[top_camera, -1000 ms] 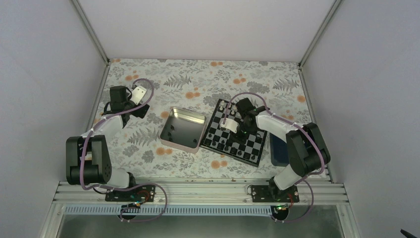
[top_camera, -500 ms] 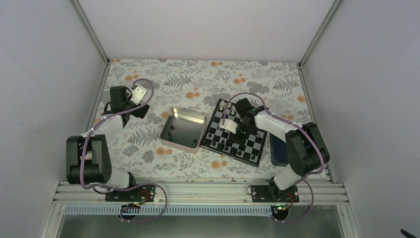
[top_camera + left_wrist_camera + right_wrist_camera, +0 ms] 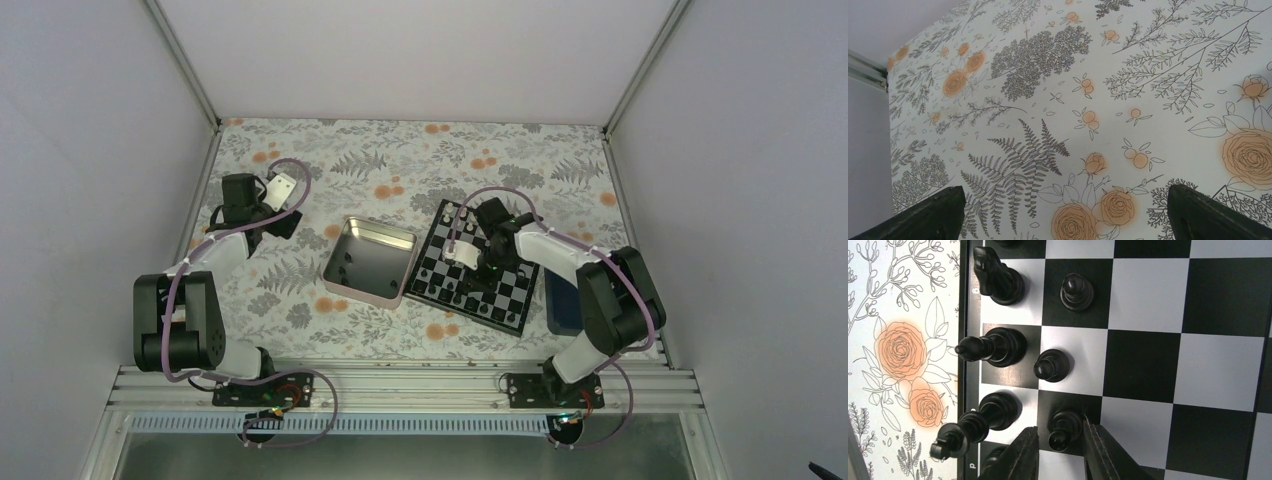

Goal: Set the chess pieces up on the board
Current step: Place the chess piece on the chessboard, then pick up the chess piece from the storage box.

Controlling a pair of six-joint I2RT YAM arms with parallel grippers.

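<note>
The dark blue tray (image 3: 560,305) lies half hidden by the right arm, its contents untellable. Left of it sits the board (image 3: 505,292), then the silver tin (image 3: 382,230) holding a few dark pieces. Only the right wrist view shows the right gripper (image 3: 1060,447) slightly parted around a black pawn (image 3: 1064,427) beside other chess pieces (image 3: 998,346). Farther off, the left gripper (image 3: 1063,200) gapes wide and empty over the floral cloth (image 3: 1158,90).

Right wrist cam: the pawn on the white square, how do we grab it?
Pawn stands upright: take its round head from straight above. Probably pinch along the pawn row, since the tall piece crowds its board-edge side.
</note>
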